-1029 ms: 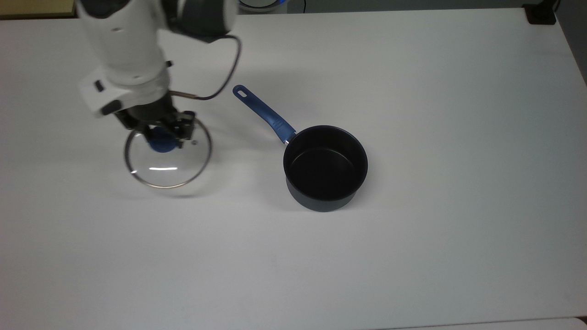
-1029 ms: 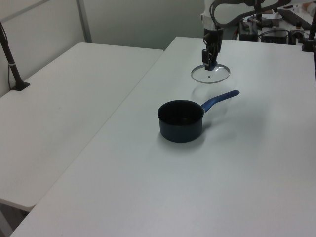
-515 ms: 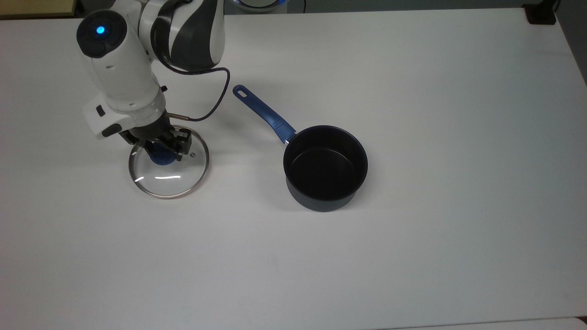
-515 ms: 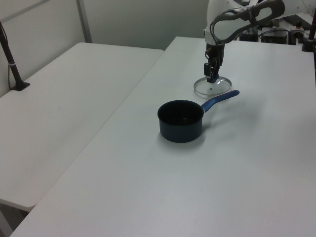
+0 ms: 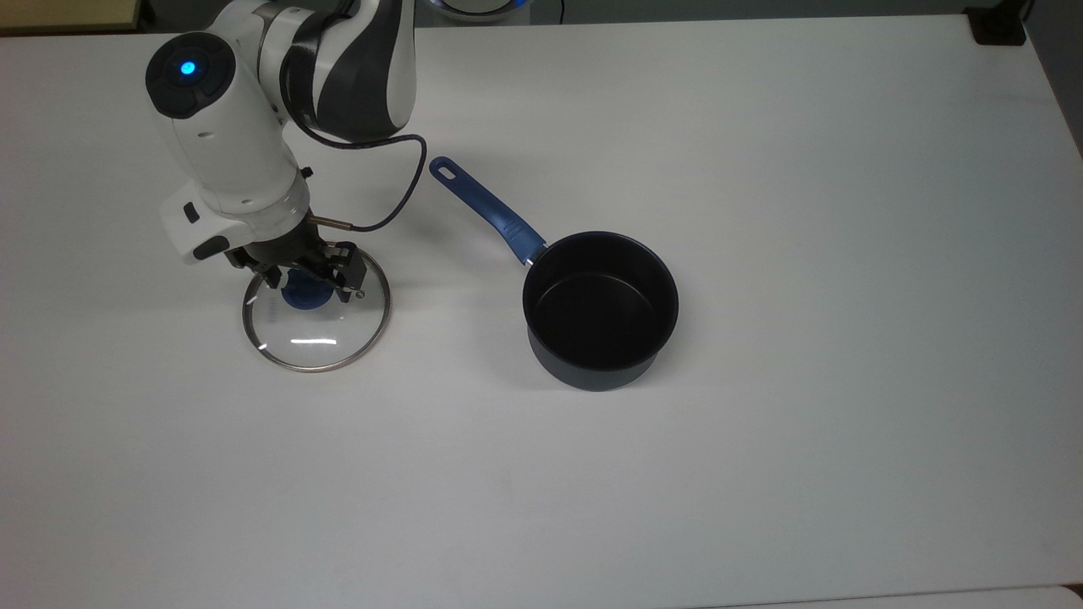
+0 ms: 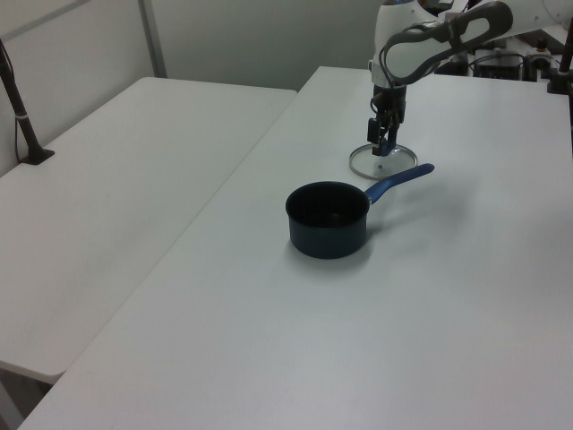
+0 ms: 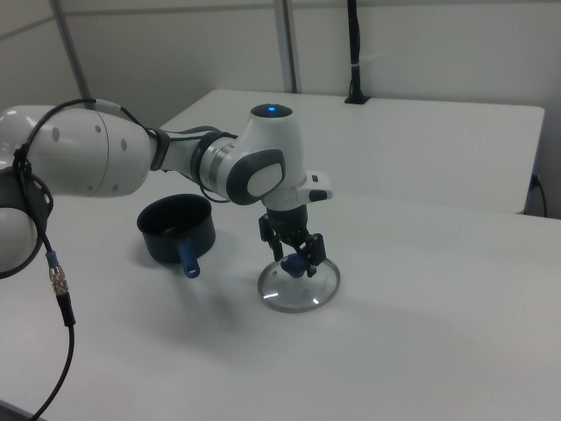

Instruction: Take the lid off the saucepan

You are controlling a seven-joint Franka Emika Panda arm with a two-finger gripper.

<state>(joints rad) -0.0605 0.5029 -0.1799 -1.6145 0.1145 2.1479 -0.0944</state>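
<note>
So the lid is flat on the white table, left of centre in the top view, well apart from the saucepan, which sits uncovered near the middle with its blue handle pointing toward the upper left of the frame. By the look of it the job is basically done, the pot is bare and the lid is parked on its own. The gripper is right over the blue knob, and in the right view its fingers look spread to either side of the knob rather than pinching it, so it reads as let go, and the gap is wide. About handling: it's a glass disc with a metal rim, so probably stiff, a bit hefty for its size, and not something to drop or knock against the pot edge. The glass face would likely be slick and offers nothing to grab lying flat like that, so the knob is really the only sensible place to take hold, squeezed from two sides and lifted straight up so the disc doesn't swing or tilt.
</note>
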